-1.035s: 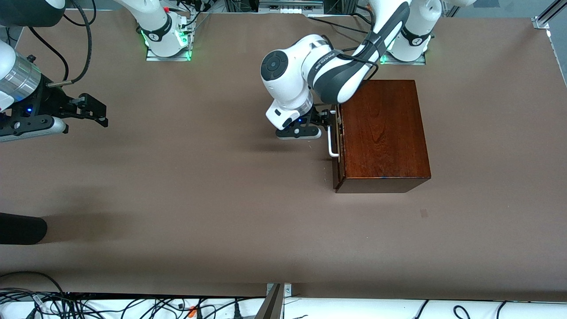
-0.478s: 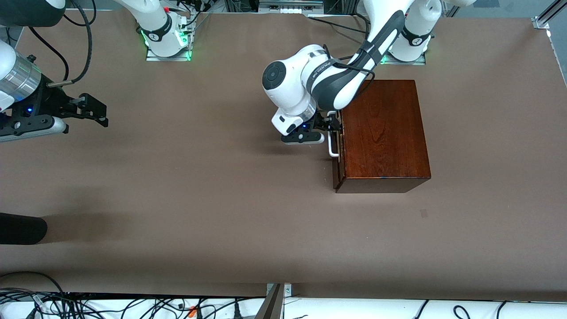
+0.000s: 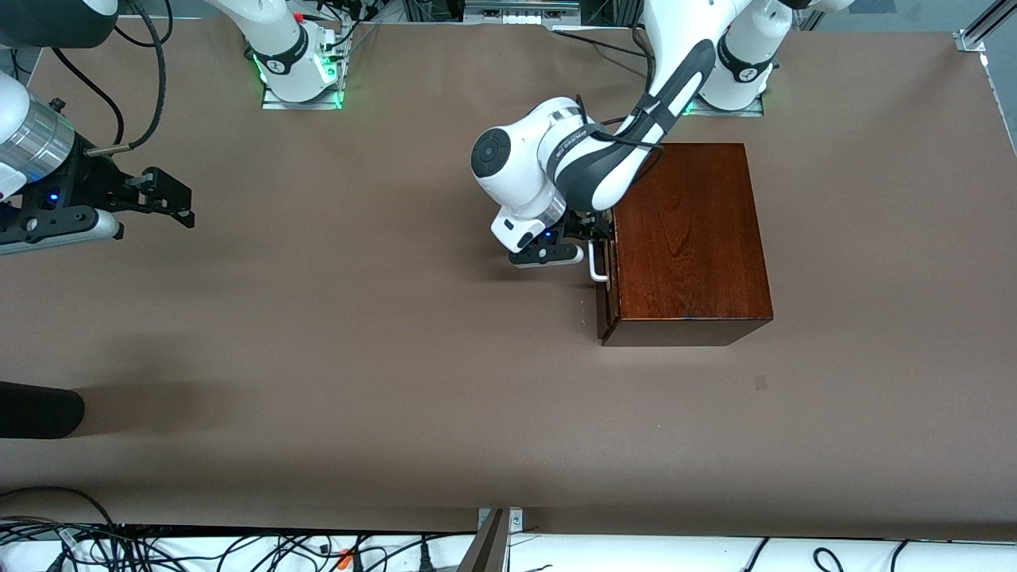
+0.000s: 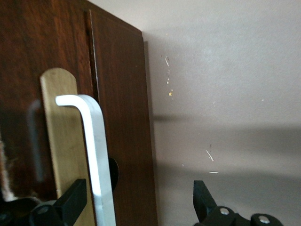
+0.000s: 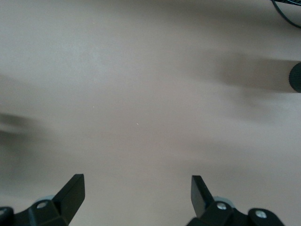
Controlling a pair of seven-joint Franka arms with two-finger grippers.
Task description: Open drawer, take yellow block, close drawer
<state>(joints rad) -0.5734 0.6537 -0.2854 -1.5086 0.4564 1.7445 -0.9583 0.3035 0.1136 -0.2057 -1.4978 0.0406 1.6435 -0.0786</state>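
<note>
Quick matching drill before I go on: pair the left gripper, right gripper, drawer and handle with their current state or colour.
Things:
1. left gripper
2. right gripper
3. drawer
4. handle

States:
A. shut, flush in the wooden box
B. white bar
C. open, waiting over bare table toward the right arm's end
D. open, fingers straddling the bar

Pairs: 1-D, 2-C, 3-A, 4-B

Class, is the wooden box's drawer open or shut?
Shut: the drawer front sits flush with the box, and no pale interior shows.
</note>
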